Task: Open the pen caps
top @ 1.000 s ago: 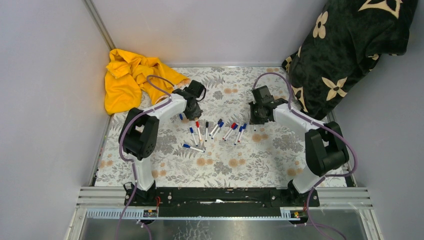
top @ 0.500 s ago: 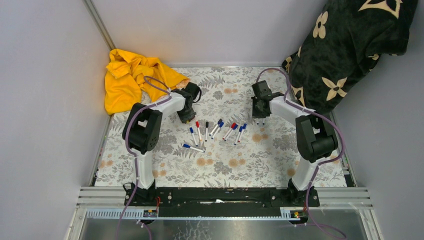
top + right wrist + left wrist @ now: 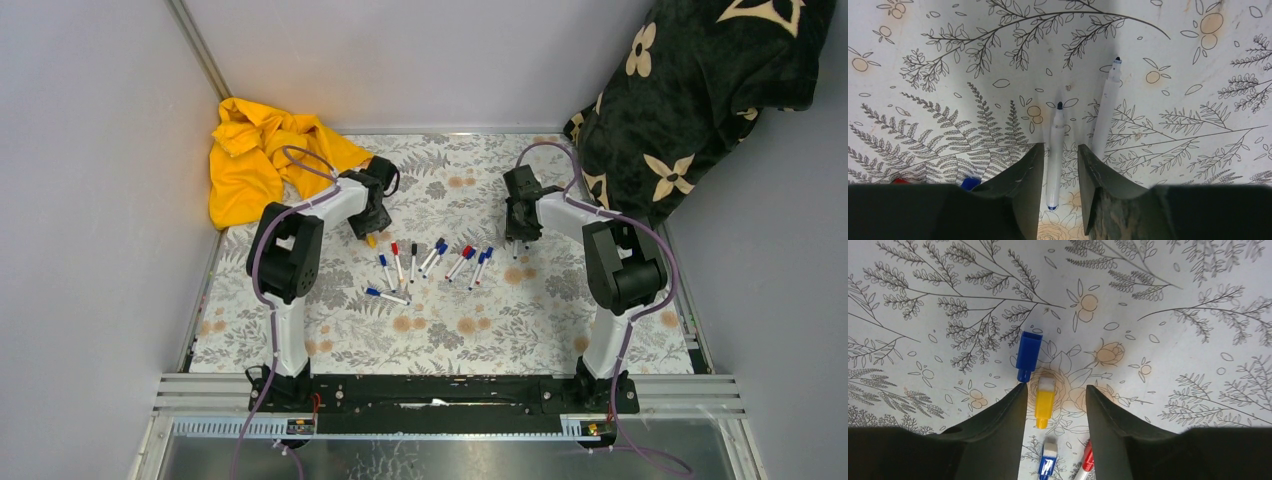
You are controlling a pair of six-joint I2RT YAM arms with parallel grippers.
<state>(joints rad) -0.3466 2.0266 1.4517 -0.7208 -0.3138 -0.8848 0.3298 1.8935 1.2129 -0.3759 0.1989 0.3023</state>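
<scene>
Capped stock: slim white-barrelled marker pens (image 3: 431, 260) with blue, red and black plastic caps, fanned on the floral table cover (image 3: 470, 330) between the arms, long axes roughly near-to-far, on the base side of both pincers. Left gripper (image 3: 1055, 388): jaws apart, nothing held; short yellow plastic cap (image 3: 1044, 401) loose between them, blue plastic cap (image 3: 1028, 352) just beyond. Right gripper (image 3: 1060, 146): jaws apart, straddling an uncapped white pen (image 3: 1055, 160) that points away; second bare pen (image 3: 1105, 107) beside it. Both arms look about equally near.

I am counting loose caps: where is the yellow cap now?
In the left wrist view the yellow cap lies on the floral mat between the left fingers, right beside a loose blue cap.
</scene>
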